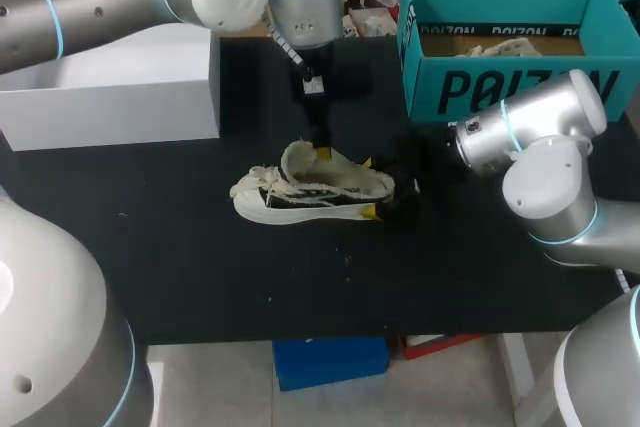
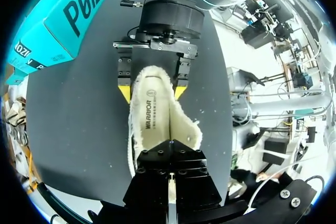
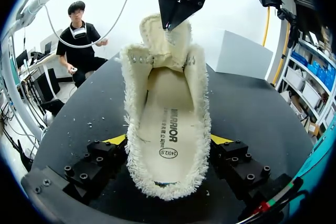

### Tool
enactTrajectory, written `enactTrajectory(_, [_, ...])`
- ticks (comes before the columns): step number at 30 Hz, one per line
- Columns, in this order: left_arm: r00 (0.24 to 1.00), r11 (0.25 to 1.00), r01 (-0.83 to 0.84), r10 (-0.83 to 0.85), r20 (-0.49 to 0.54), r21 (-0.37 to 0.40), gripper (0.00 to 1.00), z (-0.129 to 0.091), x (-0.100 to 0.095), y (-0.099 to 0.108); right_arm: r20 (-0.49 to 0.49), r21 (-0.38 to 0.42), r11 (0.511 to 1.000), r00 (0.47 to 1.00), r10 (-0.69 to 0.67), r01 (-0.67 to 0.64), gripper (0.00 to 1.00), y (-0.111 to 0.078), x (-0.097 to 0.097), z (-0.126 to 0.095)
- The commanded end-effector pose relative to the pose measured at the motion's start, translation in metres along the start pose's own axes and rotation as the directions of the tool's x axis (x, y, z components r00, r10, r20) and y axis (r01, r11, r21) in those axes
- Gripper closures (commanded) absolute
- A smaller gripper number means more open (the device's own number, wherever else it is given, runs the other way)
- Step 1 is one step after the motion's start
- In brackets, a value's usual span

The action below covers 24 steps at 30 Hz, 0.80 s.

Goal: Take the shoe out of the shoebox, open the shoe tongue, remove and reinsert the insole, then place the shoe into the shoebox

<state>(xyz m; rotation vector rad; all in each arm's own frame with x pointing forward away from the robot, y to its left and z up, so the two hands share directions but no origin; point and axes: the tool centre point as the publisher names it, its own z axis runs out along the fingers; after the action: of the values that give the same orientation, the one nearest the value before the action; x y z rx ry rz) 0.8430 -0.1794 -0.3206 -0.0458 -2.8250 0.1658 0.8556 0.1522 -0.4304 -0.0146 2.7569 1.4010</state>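
A pale, fleecy shoe [image 1: 310, 192] lies on its sole in the middle of a black tabletop [image 1: 200, 267], out of the box, with its heel toward the right arm. The left gripper [image 3: 170, 24] comes down from above, clamped on the tip of the tongue [image 3: 160, 38] and holding it upright. The right gripper [image 1: 367, 187] grips the heel from both sides. The insole [image 3: 165, 129] lies flat inside, so the tongue-opening step looks nearly done. Next, a gripper would likely need to let go and pinch the insole's edge. The teal shoebox [image 1: 520, 87] stands open behind the right arm, and a white box [image 1: 110, 97] stands on the far left.
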Motion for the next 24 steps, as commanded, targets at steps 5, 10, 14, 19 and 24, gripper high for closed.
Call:
enactTrajectory(5, [1.000,1.000,0.020,-0.020,-0.004,0.000,1.00,0.020,0.000,0.005,-0.001,0.001,1.000,1.000,0.001,-0.001,1.00,0.000,-0.001,0.001])
enactTrajectory(10, [0.999,0.999,0.032,-0.032,-0.017,0.003,1.00,0.029,-0.004,0.006,-0.001,0.001,1.000,1.000,0.001,-0.001,1.00,0.000,-0.001,0.001])
enactTrajectory(14, [0.999,1.000,0.029,-0.029,-0.028,-0.003,1.00,0.039,-0.005,0.003,-0.001,0.001,1.000,1.000,0.001,-0.001,1.00,0.000,-0.001,0.001])
enactTrajectory(19, [0.999,0.999,0.031,-0.032,-0.033,-0.011,1.00,0.048,-0.007,0.003,-0.001,0.001,1.000,1.000,0.001,-0.001,1.00,0.000,-0.001,0.001])
enactTrajectory(24, [0.999,0.999,0.034,-0.034,-0.042,-0.011,1.00,0.055,-0.007,0.002,-0.001,0.001,1.000,1.000,0.001,-0.001,1.00,0.000,-0.001,0.001])
